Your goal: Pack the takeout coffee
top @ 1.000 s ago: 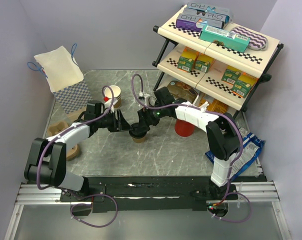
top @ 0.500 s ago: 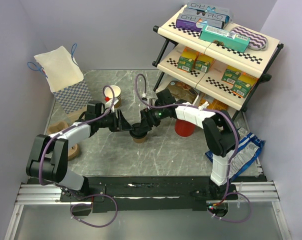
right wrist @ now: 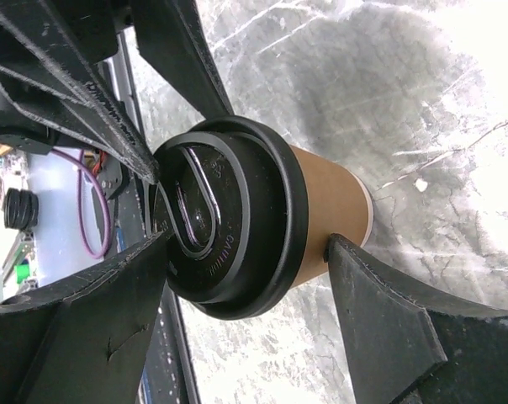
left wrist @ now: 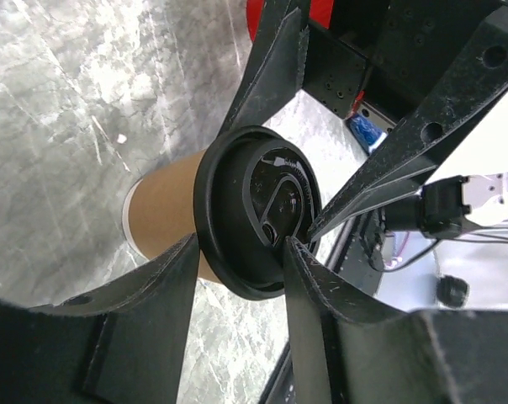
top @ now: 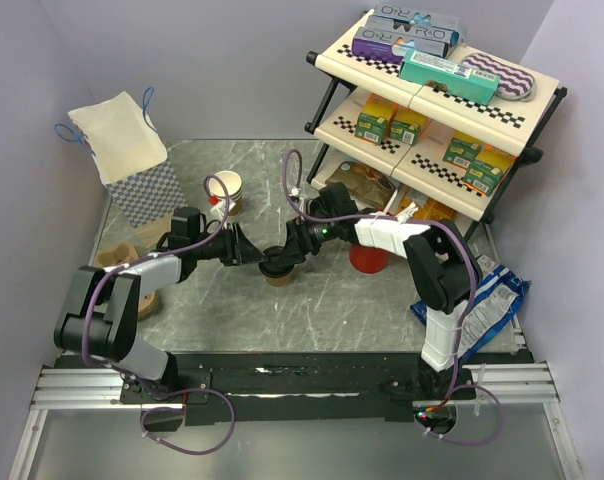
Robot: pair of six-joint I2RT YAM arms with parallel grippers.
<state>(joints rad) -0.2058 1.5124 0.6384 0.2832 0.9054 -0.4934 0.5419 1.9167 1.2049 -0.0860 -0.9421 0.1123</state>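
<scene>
1. The grey marbled surface (top: 382, 300) carried everything, with the two arms reaching in from its near edge.
2. A two-tier shelf rack (top: 334, 55) stood at the right rear, loaded with boxes.
3. A white and checkered bag (top: 132, 160) stood at the left rear corner.
4. A blue snack packet (top: 497, 295) lay at the right edge.
5. A brown cardboard tray (top: 112, 258) sat at the left, beside the left arm.
6. The left gripper (left wrist: 241, 248) came in from the left. Its fingers sat close on either side of the black lid, but whether they pressed on it I could not tell.
7. The right gripper (right wrist: 248, 242) came in from the right. Its widely spread fingers straddled the same cup, one by the lid and one by the brown wall; contact could not be told.
8. A red cup (top: 367, 258) stood just under the right forearm.
9. A lidless cup (top: 227, 188) stood behind the left gripper.
10. The takeout coffee cup (right wrist: 321, 206) stood upright at mid-surface, between both grippers.
11. Its black lid (right wrist: 229, 219) sat on top.
</scene>
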